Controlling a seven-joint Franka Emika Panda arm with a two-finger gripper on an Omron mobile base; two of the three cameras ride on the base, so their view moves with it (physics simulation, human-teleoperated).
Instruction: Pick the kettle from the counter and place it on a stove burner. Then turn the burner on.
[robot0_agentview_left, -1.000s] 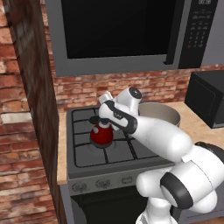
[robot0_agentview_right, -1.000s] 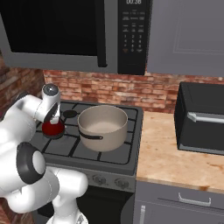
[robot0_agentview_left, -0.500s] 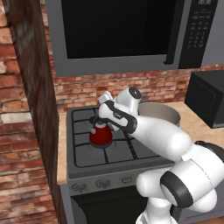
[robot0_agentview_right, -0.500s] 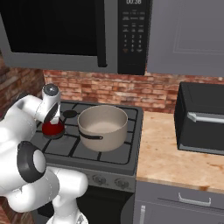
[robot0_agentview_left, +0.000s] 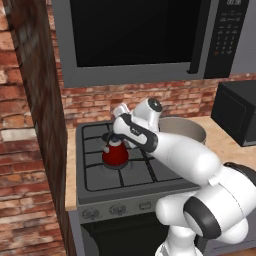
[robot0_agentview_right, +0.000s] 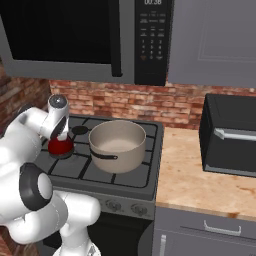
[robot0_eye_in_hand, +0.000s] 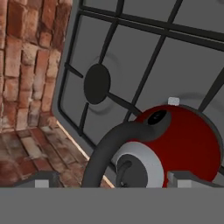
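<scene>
The small red kettle (robot0_agentview_left: 115, 155) (robot0_agentview_right: 60, 147) stands upright on the front-left stove burner, which it hides. My gripper (robot0_agentview_left: 111, 138) hovers just above its looped handle. In the hand view the kettle (robot0_eye_in_hand: 192, 144) fills the lower right, with its dark handle arching over the grey lid. There my gripper (robot0_eye_in_hand: 111, 181) is open, its fingertips (robot0_eye_in_hand: 41, 181) far apart on either side of the handle and not touching it. Another stove burner (robot0_eye_in_hand: 97, 83) lies bare beyond the kettle. The tan counter (robot0_agentview_right: 190, 175) runs to the right of the stove.
A big beige pot (robot0_agentview_left: 182, 129) (robot0_agentview_right: 117, 145) sits on the stove right of the kettle. Knobs (robot0_agentview_left: 117, 210) (robot0_agentview_right: 120, 205) line the stove front. A microwave hangs overhead, a black appliance (robot0_agentview_right: 230, 135) stands on the counter, and a brick wall (robot0_agentview_left: 30, 125) closes the left.
The fingers have spread apart and let go of the kettle's handle. The kettle stays put on the stove, and the arm has barely moved.
</scene>
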